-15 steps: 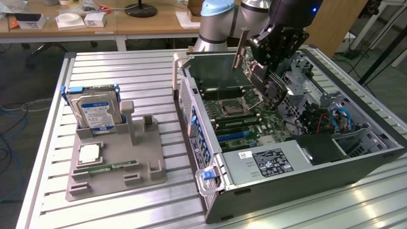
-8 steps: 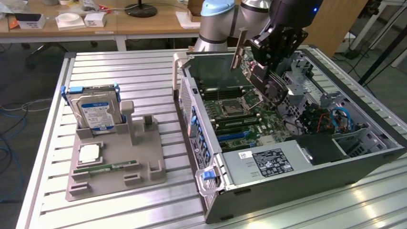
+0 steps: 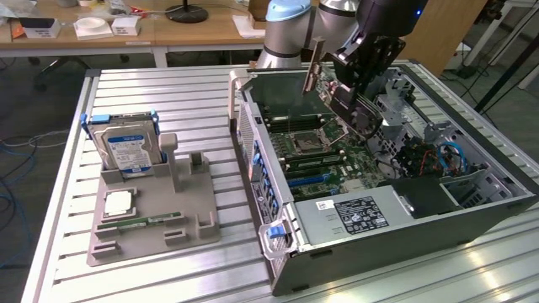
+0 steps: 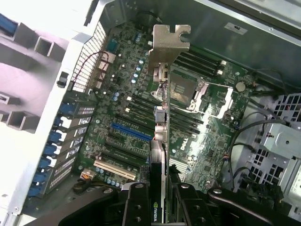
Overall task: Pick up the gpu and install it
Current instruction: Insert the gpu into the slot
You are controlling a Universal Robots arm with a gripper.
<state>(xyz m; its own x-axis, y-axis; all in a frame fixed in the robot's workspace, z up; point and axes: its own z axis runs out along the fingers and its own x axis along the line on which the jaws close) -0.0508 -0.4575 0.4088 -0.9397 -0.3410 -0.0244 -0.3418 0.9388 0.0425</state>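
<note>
We find the gripper (image 3: pixel 357 88) fingers clamped on the gpu (image 3: pixel 364 118), which is held tilted above the open case (image 3: pixel 421 233) in the exterior view's upper centre. In our judgement, good seating requires levelling the card, squaring its edge over the blue slot (image 4: pixel 131 133) and turning the bracket (image 4: pixel 169 40) to face the rear wall.

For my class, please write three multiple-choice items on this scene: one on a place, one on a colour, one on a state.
1. Where is the gpu?
A in a cardboard box
B in the gripper, above the open computer case
C in a person's hand

2. The hard drive has a label that is:
A red
B yellow
C blue and white

3. The computer case's side is:
A open
B closed
C taped over

Answers: B, the gripper clamps the gpu over the motherboard; C, the label shows those colours; A, the motherboard lies bare.
</note>
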